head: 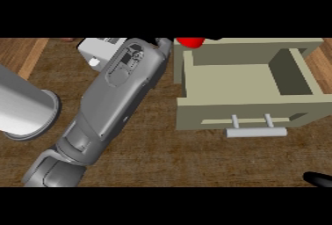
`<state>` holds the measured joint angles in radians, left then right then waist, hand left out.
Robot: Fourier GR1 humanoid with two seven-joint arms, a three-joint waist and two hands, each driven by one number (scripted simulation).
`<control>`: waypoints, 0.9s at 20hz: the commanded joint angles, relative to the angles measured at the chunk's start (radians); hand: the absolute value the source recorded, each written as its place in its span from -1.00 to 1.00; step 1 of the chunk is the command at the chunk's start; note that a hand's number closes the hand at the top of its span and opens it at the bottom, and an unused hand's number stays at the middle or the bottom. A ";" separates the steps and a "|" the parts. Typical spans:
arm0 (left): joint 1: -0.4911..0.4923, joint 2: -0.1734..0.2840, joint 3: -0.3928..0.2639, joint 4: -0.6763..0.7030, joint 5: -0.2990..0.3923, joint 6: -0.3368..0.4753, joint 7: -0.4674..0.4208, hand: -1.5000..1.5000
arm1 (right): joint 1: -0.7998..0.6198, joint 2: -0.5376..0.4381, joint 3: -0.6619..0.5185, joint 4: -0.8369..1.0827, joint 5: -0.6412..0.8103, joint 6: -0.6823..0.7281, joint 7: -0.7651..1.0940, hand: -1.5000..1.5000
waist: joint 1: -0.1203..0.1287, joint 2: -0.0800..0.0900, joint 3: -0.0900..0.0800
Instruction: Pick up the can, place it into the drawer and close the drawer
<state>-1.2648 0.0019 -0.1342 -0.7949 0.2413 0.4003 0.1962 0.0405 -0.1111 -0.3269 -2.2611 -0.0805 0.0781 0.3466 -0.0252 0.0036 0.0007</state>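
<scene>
The red can (191, 41) shows only as a small red patch at the top edge, just above the back left corner of the open beige drawer (227, 83). My left forearm runs from the lower left up to that spot. Only a black sliver of the left hand (163, 42) shows right beside the can, and its grip is hidden. The drawer is pulled out with nothing in its tray, and its grey bar handle (256, 132) faces me. Only a small black tip of my right hand (318, 179) shows at the lower right edge.
A large grey cylinder (23, 110) stands on the wooden counter at the left. A white boxy object (97, 48) sits at the top, partly behind my left forearm. Bare wood (194, 158) lies in front of the drawer.
</scene>
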 commanded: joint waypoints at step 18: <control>-0.310 -0.002 -0.134 0.425 0.172 0.140 -0.101 1.00 | -0.052 -0.001 0.046 0.013 0.012 -0.002 0.005 -1.00 | -0.064 0.018 0.003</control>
<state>-1.5653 0.0000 -0.2539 -0.4202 0.3943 0.5111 0.1439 -0.0292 -0.1285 -0.3003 -2.2459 -0.0787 0.0707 0.3746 -0.0847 0.0196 0.0027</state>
